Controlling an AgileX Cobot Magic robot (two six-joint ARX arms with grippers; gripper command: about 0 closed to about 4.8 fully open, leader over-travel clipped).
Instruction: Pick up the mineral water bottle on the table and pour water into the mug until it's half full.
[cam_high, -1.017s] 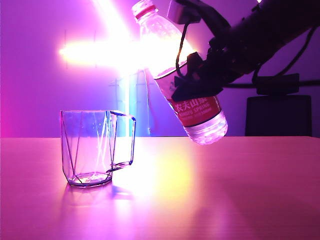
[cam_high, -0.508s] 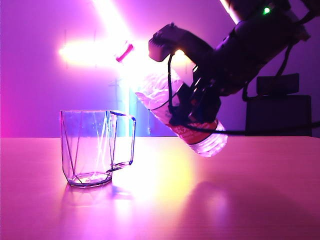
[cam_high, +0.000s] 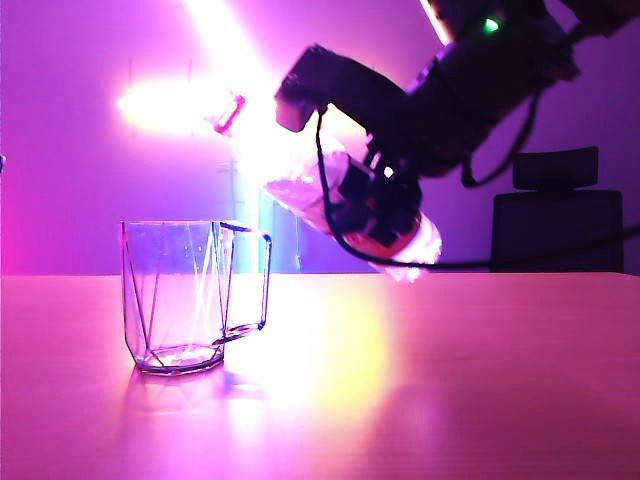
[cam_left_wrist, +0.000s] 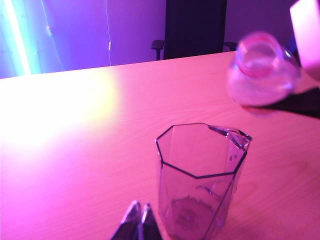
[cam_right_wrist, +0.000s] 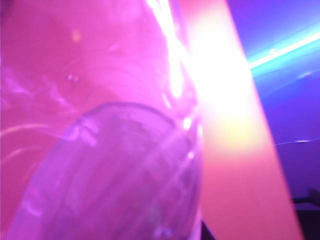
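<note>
bottle: held in the air over the bench (cam_high: 500, 400), tilted steeply, neck (cam_high: 228, 110) up-left toward the mug side, base lower right; label part hidden by the arm
bottle mouth: open ring, no cap seen in left wrist view (cam_left_wrist: 260, 55); sits beside and above the mug, not yet over its opening
right hand: clamped around the bottle (cam_high: 300, 185) mid-body (cam_high: 375, 205), fingers pinching the label zone; grip at the middle likely so the wrist roll swings the neck down
right wrist view: mostly bottle wall up close (cam_right_wrist: 125, 175), blurred, fingers not visible
mug: upright on bench, left of the bottle (cam_high: 185, 295), handle toward the bottle side; looks empty, no water level seen (cam_left_wrist: 200, 175)
left hand: parked low just beside the mug, fingertips pressed together (cam_left_wrist: 138, 220), holding nothing; not seen in exterior view
step: judged pre-pour, lining the mouth up with the mug
risk: mouth looks short of the rim, more tilt now could spill on the bench
task progress: bottle lifted, no water in mug yet
</note>
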